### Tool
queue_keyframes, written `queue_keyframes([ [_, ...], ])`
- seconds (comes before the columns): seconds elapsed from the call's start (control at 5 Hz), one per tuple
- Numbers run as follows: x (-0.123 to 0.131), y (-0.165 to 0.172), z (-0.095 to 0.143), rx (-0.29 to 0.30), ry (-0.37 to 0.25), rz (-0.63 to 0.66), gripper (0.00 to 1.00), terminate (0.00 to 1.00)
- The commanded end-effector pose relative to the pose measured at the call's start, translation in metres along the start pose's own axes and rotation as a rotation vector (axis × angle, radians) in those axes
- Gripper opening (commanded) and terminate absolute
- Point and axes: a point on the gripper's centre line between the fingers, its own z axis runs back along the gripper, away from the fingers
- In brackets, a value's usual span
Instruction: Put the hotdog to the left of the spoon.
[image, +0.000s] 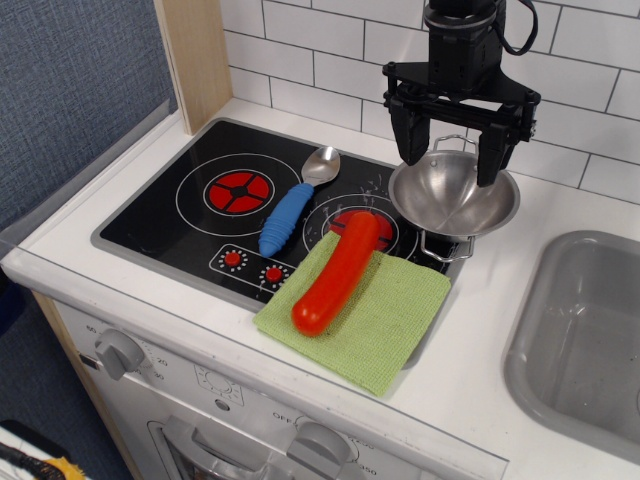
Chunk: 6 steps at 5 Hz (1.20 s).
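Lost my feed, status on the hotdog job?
Gripper open above pot, holding nothing. Hotdog on cloth, right of spoon. Nothing in the way.

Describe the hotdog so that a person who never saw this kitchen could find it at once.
Find the black toy stovetop. At its front right corner lies a green cloth, and the hotdog rests diagonally on it. It is the only glossy red-orange piece, without a bun, unlike the blue-handled spoon to its left.
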Motion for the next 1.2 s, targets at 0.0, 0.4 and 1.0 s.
queue_keyframes([
  [0.0,0.0,0.0,0.0,0.0,0.0,0.0,1.0,0.0],
  [0.4,-0.045,0.025,0.021,0.048,-0.029,0.047,1.0,0.0],
  [1.0,-0.079,0.047,-0.015,0.114,0.069,0.092,1.0,0.0],
])
